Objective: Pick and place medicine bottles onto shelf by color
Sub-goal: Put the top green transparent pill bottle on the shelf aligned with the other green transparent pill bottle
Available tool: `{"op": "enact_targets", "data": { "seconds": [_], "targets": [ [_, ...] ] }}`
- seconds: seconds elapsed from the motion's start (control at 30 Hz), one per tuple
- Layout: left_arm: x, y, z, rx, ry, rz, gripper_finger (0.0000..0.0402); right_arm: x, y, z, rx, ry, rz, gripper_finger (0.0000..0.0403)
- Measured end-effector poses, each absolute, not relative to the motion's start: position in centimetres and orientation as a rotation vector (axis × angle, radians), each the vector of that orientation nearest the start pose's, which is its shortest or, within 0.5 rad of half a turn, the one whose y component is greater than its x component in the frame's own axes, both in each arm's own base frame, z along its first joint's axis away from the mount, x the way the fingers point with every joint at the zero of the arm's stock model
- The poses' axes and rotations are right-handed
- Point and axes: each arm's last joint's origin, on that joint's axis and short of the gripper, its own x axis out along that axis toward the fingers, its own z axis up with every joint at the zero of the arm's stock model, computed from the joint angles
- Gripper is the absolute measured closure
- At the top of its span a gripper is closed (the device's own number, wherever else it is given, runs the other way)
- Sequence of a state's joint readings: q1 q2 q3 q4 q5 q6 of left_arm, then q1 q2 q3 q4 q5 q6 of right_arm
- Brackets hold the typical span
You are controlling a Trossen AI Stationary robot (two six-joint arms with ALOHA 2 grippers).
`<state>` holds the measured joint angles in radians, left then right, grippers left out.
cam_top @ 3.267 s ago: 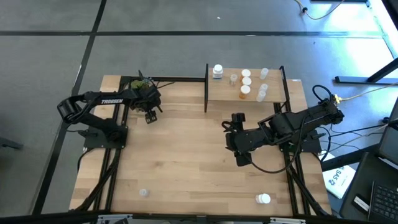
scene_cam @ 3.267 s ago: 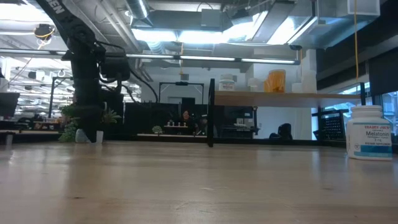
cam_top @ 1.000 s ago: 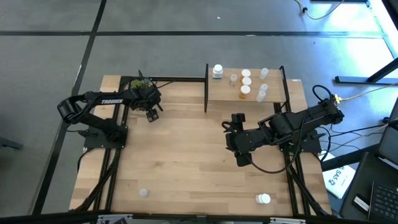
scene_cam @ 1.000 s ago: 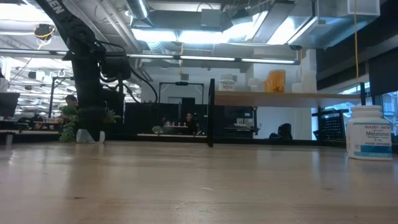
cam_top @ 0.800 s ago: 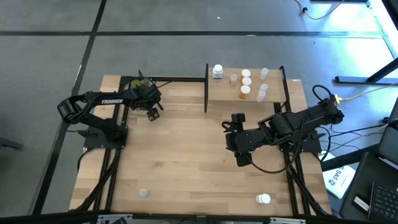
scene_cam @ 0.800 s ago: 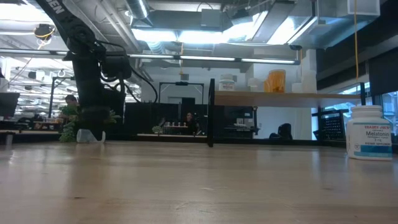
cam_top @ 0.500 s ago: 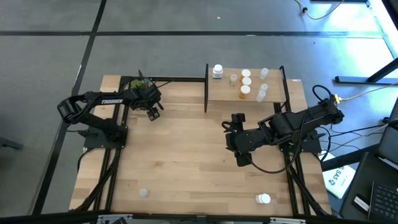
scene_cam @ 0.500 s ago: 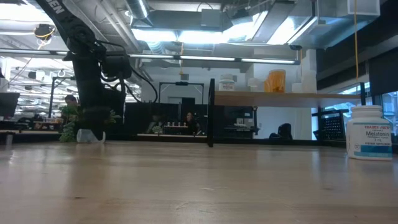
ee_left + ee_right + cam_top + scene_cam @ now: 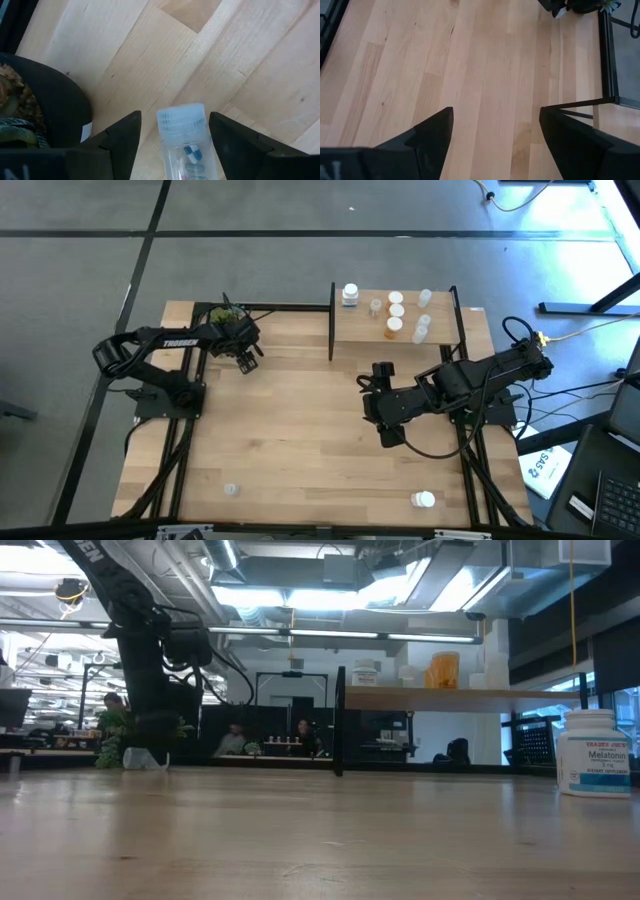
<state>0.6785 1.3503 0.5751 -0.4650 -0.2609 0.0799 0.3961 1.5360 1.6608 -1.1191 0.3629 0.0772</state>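
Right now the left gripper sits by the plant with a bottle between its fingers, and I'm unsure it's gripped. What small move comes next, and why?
Probably finish closing. The left gripper straddles a clear bottle lying on the table beside the plant pot, but gaps show between both fingers and the bottle, so lifting now would likely leave it behind. The right gripper waits open over bare wood.

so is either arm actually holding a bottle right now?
No. A clear bottle lies between the left tool's fingers with gaps either side. The right tool is empty.
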Motion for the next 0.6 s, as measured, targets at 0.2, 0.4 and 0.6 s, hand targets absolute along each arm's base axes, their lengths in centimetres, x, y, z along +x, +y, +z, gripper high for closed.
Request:
{"op": "enact_targets", "data": {
  "seconds": [0.2, 0.4, 0.6],
  "targets": [
    [16.2, 14.1, 13.0, -0.246, 1.328, 0.785, 0.0174, 27.9, 10.6, 37.8, -0.296, 0.922, -0.005, 0.0106],
    [16.4, 14.0, 12.7, -0.236, 1.340, 0.789, 0.0174, 27.9, 10.6, 37.8, -0.297, 0.922, -0.005, 0.0106],
    [16.7, 13.5, 13.1, -0.198, 1.314, 0.791, 0.0197, 27.9, 10.5, 37.8, -0.299, 0.922, -0.005, 0.0106]
  ]
}}
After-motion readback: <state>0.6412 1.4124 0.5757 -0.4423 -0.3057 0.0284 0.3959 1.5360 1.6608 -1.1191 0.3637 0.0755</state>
